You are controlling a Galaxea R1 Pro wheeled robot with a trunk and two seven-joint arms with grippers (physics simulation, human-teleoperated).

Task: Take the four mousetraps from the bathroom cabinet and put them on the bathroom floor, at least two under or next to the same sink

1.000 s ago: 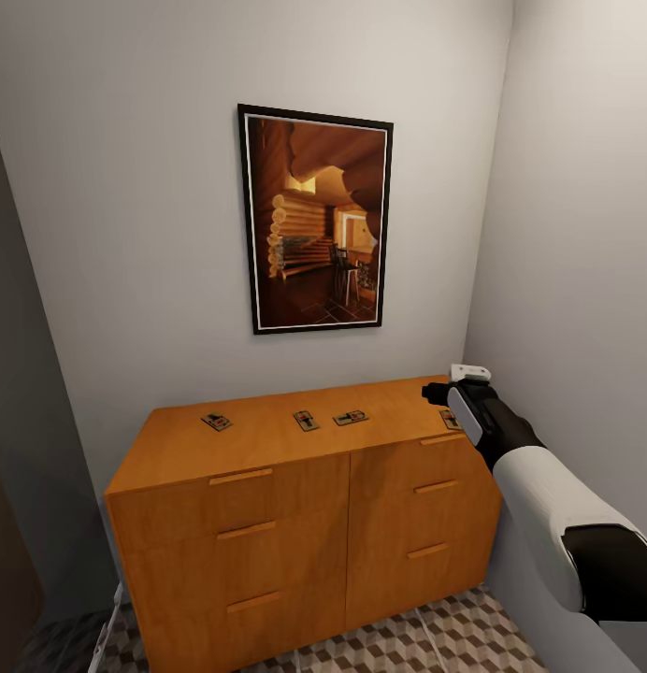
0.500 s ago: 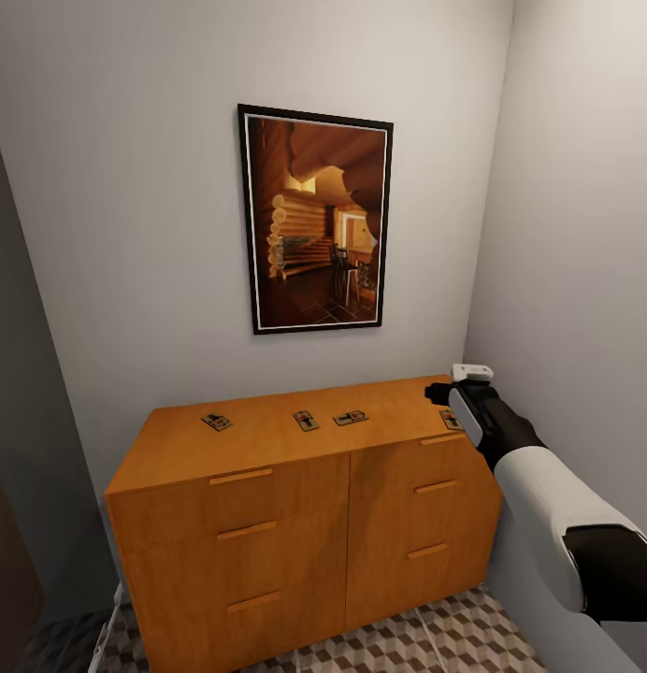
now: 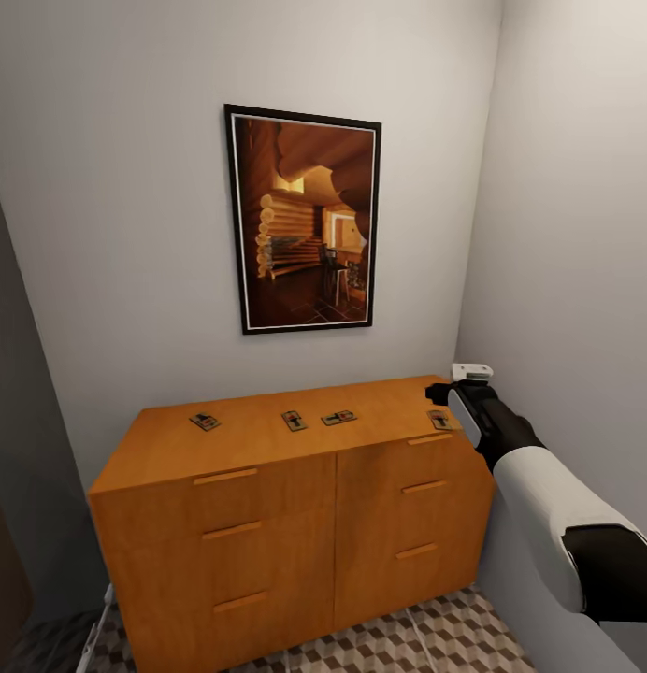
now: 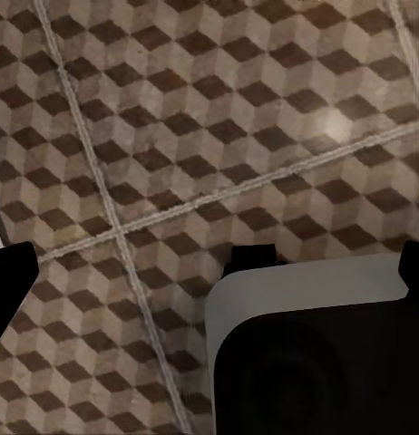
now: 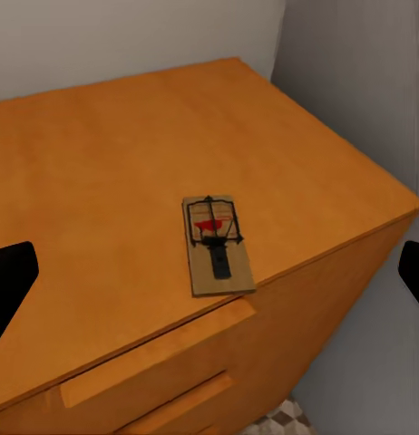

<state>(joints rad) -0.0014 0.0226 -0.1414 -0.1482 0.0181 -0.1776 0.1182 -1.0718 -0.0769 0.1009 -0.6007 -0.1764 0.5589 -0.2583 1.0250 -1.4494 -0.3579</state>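
Four mousetraps lay flat on the cabinet (image 3: pixel 267 439) top: three spread along the middle (image 3: pixel 294 420), one (image 5: pixel 217 242) near the front right edge. You had the right gripper (image 3: pixel 447 393) hovering beside that edge trap, jaws spread wide and empty. Left gripper (image 4: pixel 209 263) hung over the bathroom floor (image 4: pixel 173 136), jaws apart, empty too. Risk: that thin board could skid off the edge if you clipped it.
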